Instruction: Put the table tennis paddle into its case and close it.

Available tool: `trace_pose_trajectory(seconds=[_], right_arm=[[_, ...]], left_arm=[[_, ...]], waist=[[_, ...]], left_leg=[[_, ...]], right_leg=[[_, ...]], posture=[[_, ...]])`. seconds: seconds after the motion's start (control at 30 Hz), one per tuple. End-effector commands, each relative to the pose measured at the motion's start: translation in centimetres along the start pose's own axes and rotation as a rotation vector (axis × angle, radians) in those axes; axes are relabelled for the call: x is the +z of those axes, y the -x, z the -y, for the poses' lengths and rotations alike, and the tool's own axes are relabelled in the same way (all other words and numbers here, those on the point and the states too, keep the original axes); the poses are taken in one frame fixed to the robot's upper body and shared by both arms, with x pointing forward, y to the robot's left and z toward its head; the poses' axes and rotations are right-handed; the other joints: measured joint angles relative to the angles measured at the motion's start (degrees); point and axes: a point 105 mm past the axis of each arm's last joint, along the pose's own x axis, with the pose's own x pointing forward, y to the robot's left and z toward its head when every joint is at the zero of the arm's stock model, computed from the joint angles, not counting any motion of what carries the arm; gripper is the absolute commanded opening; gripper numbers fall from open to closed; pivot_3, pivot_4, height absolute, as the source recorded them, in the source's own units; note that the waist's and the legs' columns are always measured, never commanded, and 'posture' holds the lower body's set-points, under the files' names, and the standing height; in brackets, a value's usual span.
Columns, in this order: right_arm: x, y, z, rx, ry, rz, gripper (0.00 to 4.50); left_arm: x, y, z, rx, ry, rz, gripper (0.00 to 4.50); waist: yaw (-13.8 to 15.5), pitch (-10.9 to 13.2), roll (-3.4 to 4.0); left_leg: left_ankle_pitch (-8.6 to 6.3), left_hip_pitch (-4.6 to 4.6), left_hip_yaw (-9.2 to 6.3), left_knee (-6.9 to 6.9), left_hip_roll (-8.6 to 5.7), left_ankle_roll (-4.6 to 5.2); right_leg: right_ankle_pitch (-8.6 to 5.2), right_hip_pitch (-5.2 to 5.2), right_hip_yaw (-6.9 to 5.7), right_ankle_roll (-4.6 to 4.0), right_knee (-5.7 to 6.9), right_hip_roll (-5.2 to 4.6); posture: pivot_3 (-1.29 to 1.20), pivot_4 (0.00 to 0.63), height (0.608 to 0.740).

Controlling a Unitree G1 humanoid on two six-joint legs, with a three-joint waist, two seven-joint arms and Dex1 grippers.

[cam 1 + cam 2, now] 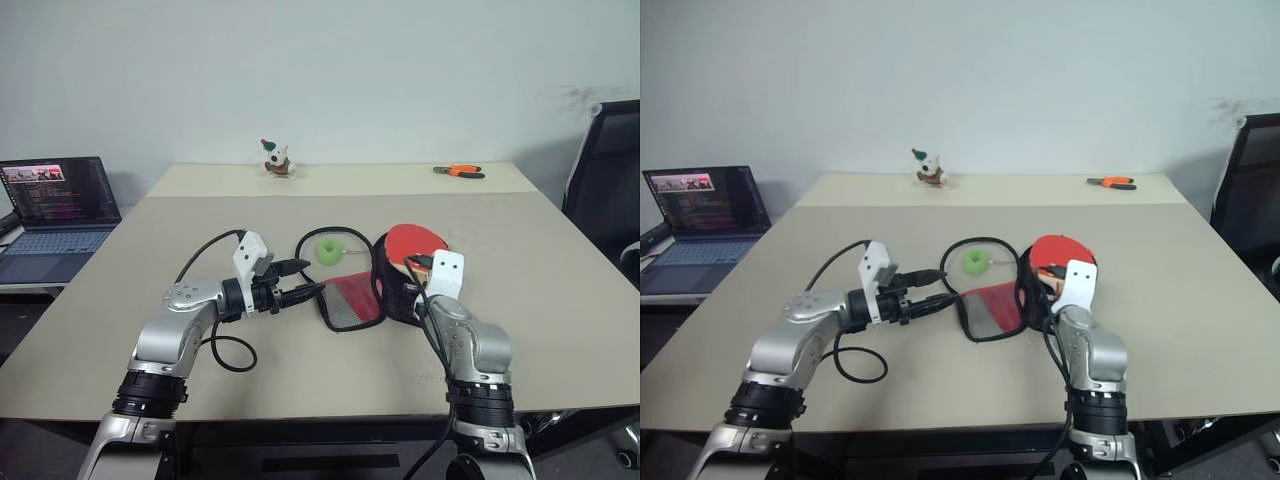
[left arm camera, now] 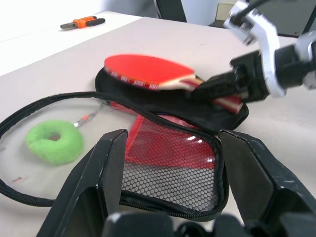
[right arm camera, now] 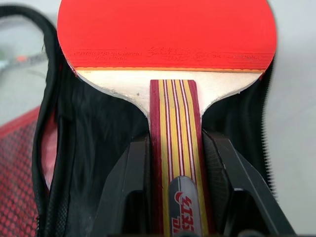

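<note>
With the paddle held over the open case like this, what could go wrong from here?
1. The right end effector grips the table tennis paddle only by its handle; the blade could tilt and catch the case rim.
2. The mesh flap lies folded open and the left end effector hovers open at it, so the case may slide when pushed.
3. The green ring on the zipper cord might snag while closing.

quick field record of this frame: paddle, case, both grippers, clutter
paddle: red-faced wooden-handled table tennis paddle, over the open case's black half
case: soft red-and-black fabric pouch, unzipped, lying open, mesh panel up
right gripper: shut on paddle handle
left gripper: open, at the mesh flap's edge
clutter: green foam ring, orange pliers, small figurine, laptop
</note>
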Motion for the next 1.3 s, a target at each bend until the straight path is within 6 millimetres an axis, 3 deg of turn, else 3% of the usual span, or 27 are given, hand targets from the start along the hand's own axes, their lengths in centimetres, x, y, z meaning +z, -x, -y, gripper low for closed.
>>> trace_pose_trajectory(seconds=[0.03,0.53,0.8,0.87,1.07,1.17,1.3], right_arm=[[1.6,0.2,-0.8,0.025,0.005,0.081,1.1],[0.7,-0.1,-0.3,0.007,-0.001,0.061,1.1],[2.6,1.0,-0.3,0.014,-0.016,0.132,3.86],[3.9,2.0,-1.1,0.092,-0.003,0.176,4.46],[6.2,6.7,-5.0,0.594,0.165,0.215,4.46],[6.6,9.1,-4.9,0.797,0.273,0.2,4.46],[9.0,11.9,-2.4,0.947,0.416,0.249,4.46]], left_arm=[[2.2,0.8,0.0,-0.026,-0.042,0.045,3.23],[2.9,0.9,-0.4,-0.052,-0.074,0.028,3.23],[2.3,1.3,-0.9,-0.017,-0.06,0.011,3.23],[2.0,1.5,-1.1,-0.001,-0.056,0.003,3.23],[-0.8,2.7,-3.1,0.105,-0.024,-0.086,3.23],[-2.5,3.2,-4.1,0.147,-0.001,-0.127,3.23],[-4.8,3.1,-5.1,0.177,0.022,-0.206,3.23]], waist=[[-0.02,0.0,0.0],[-0.09,0.0,0.0],[-0.09,-0.01,-0.01],[-0.09,0.0,-0.01],[-0.11,-0.01,-0.01],[0.09,-0.01,-0.02],[0.28,-0.01,-0.02]], left_leg=[[0.0,0.0,0.0,0.0,0.0,0.0],[0.0,-0.01,0.02,0.03,0.0,0.0],[0.0,-0.01,0.01,0.06,0.0,0.0],[0.0,-0.01,0.0,0.07,0.0,0.0],[-0.01,0.0,-0.03,0.11,0.0,0.01],[-0.01,-0.01,-0.05,0.17,-0.01,0.02],[-0.01,-0.04,-0.09,0.21,-0.04,0.02]], right_leg=[[0.0,0.0,0.0,0.0,0.0,0.0],[0.0,0.0,-0.01,0.0,0.02,0.01],[0.01,0.01,-0.01,-0.01,0.05,0.01],[0.0,0.01,-0.02,0.0,0.06,0.01],[0.0,0.02,-0.04,0.0,0.08,0.02],[0.0,0.07,-0.12,0.0,0.06,0.02],[0.0,0.09,-0.17,0.01,0.02,0.0]], posture=[[0.0,0.15,0.74],[0.0,0.15,0.74],[0.0,0.15,0.74],[0.0,0.15,0.74],[0.0,0.15,0.74],[0.0,0.15,0.74],[0.0,0.15,0.74]])
